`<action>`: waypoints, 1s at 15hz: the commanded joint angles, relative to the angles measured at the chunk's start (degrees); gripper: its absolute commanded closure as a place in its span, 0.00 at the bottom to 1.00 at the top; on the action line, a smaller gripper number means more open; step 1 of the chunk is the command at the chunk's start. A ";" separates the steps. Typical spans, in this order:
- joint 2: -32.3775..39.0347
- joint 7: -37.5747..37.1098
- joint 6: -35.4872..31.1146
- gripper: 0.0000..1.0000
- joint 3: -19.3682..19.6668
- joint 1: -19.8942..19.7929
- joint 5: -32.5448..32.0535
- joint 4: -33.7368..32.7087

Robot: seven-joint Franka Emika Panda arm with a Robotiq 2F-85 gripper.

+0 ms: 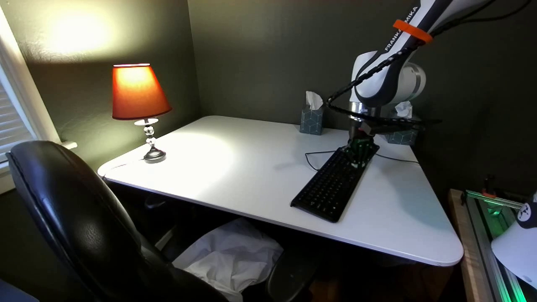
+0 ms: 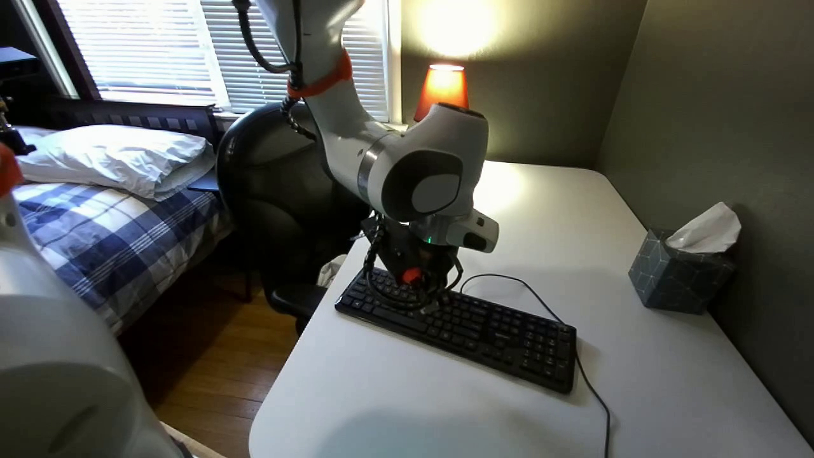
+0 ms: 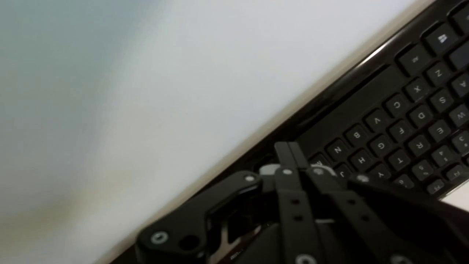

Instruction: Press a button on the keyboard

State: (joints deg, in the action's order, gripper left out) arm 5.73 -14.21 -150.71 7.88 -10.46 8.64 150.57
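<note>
Keyboard [image 1: 327, 193] lies flat on the white desk [image 1: 251, 155], right of centre in an exterior view and slanting down and to the left; in the wrist view its keys [image 3: 420, 116] fill the right side, and a thin dark cable [image 2: 607, 432] runs to the bottom edge, right of centre, in an exterior view. The end effector [image 3: 291, 148] is clenched on nothing, its fingertips [image 3: 283, 156] meeting low and right of centre in the wrist view, in front of the lower-left end of the space bar [image 3: 351, 107] and beside the M key [image 3: 318, 160]; whether they touch the keyboard I cannot tell. I expect a light, stiff, thin piece of plastic, its glossy rim [image 3: 372, 56] probably slick, its keys springy with short travel. A press needs no hold at all: the joined tips make a narrow, hard prod, best brought straight down on the middle of one key, since a slanted push could skid the keyboard across the smooth desk and a heavy one could flex it. The broad space bar looks the most forgiving target. Should it ever need shifting, I would take it across its narrow width, by the two long edges near an end, clear of the cable and off the keys
</note>
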 commanded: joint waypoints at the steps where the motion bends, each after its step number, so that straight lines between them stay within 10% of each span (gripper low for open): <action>1: 3.23 1.02 -1.31 1.00 0.50 0.36 1.92 -1.98; 15: 8.93 1.13 0.96 1.00 2.09 -0.23 1.33 -5.90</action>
State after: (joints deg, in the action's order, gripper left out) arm 13.23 -14.22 -150.71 9.46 -10.48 8.94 145.78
